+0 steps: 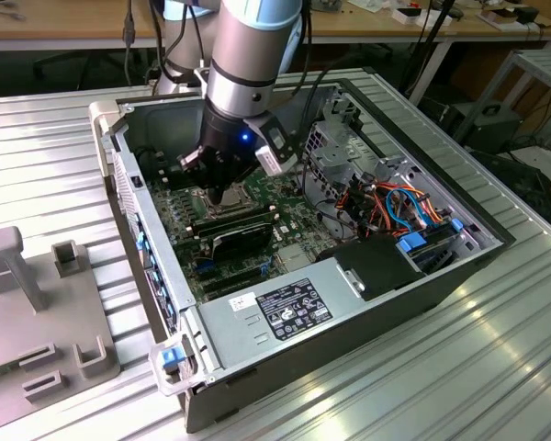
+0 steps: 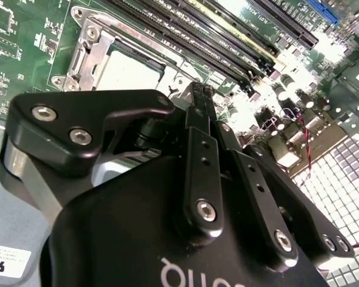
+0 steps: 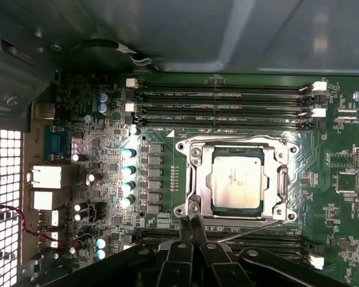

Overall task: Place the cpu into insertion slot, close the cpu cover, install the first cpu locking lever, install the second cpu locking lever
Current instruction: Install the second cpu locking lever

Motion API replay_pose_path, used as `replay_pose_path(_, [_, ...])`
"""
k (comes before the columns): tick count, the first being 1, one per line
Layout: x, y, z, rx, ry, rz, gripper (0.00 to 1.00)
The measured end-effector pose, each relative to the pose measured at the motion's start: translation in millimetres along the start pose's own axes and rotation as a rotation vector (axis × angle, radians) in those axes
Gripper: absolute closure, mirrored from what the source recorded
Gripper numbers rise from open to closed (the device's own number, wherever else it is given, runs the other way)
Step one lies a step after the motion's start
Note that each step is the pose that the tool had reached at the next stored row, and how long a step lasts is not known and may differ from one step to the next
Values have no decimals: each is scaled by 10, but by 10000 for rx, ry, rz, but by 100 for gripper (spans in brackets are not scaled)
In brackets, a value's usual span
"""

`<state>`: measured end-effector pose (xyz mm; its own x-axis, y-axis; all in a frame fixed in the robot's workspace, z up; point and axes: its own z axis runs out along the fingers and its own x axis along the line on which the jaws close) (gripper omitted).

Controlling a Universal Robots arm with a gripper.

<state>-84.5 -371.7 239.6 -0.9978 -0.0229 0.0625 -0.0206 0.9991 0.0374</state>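
The cpu (image 3: 236,179), a silver-grey square chip, lies in the insertion slot (image 3: 267,209) on the green motherboard. The silvery cpu cover (image 3: 194,173) lies flat over it, framing the chip through its window. A thin wire locking lever (image 3: 251,232) runs slanted along one side of the socket. In the first wrist view my gripper (image 3: 191,220) is shut, its black fingertips together at a corner of the socket beside that lever's end. In the second wrist view the gripper (image 2: 197,92) hangs just off the cpu (image 2: 128,72). In the exterior view the gripper (image 1: 228,195) stands low inside the open computer case.
Long black memory slots (image 3: 227,107) flank the socket on two sides. Case walls (image 1: 129,184), a drive cage (image 1: 349,147) and orange and blue cables (image 1: 404,207) surround the board. A black shroud (image 1: 243,234) lies near the socket. A grey fixture (image 1: 37,303) sits at the exterior view's left.
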Motion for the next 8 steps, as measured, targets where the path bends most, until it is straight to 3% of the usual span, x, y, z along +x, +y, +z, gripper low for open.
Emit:
replay_pose_path(5, [0,-4,44,-165,-4,-10,89])
replay_pose_path(8, [3,-46,52,-270,-6,-16,89])
